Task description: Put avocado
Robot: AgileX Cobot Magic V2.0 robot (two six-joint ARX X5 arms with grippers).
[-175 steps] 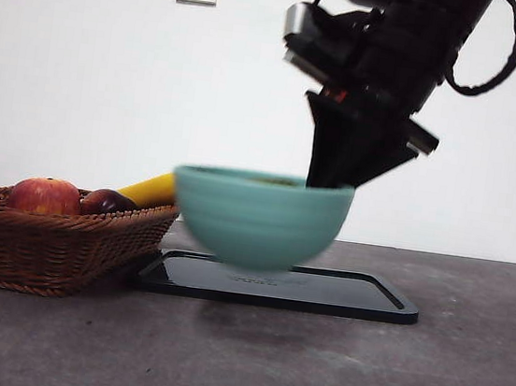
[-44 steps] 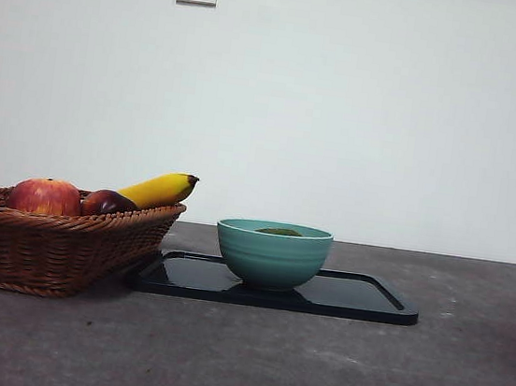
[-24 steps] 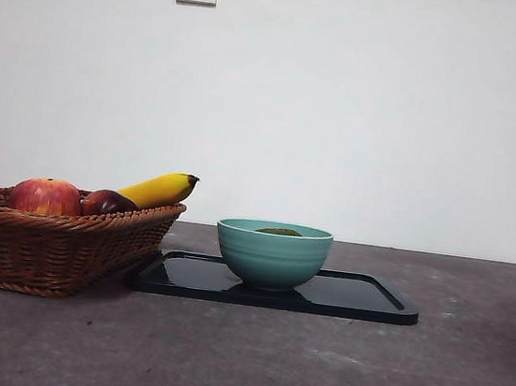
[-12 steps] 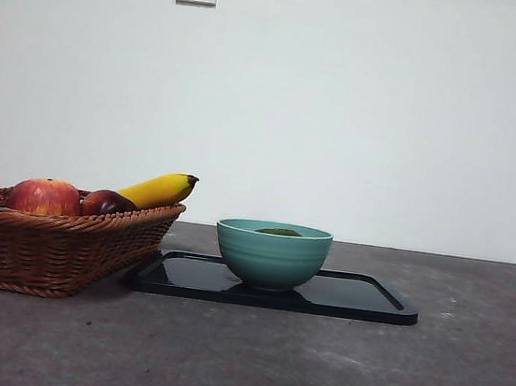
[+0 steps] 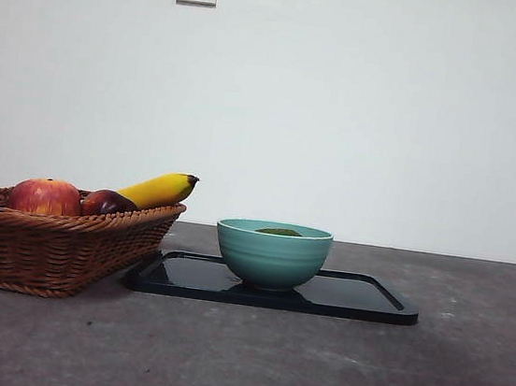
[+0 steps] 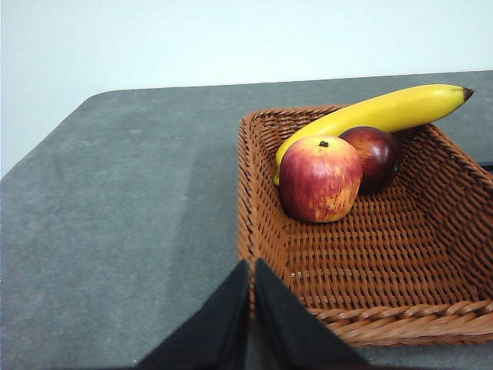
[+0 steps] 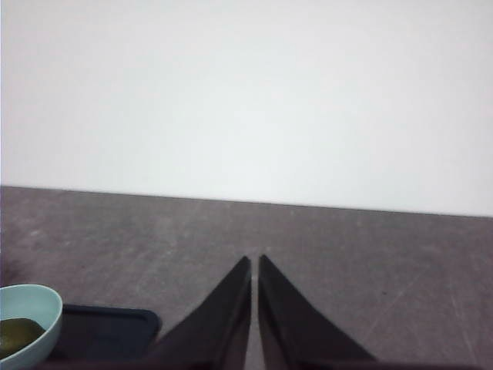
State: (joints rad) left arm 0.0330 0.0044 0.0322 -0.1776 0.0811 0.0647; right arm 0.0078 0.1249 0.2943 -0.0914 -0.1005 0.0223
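Front: avocado sits in teal bowl on black tray, basket beside. Left wrist: left gripper pinched closed, empty, near basket with apple, banana. Right wrist: right gripper closed, empty.

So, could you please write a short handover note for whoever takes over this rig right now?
Left gripper: shut, empty, near the basket.
Right gripper: shut, empty, off to the side of the tray.
Avocado: in the bowl, which stands on the tray.
Apple, dark red fruit and banana lie in the basket.
Done: avocado placed, both arms clear.
Left: apparently nothing.
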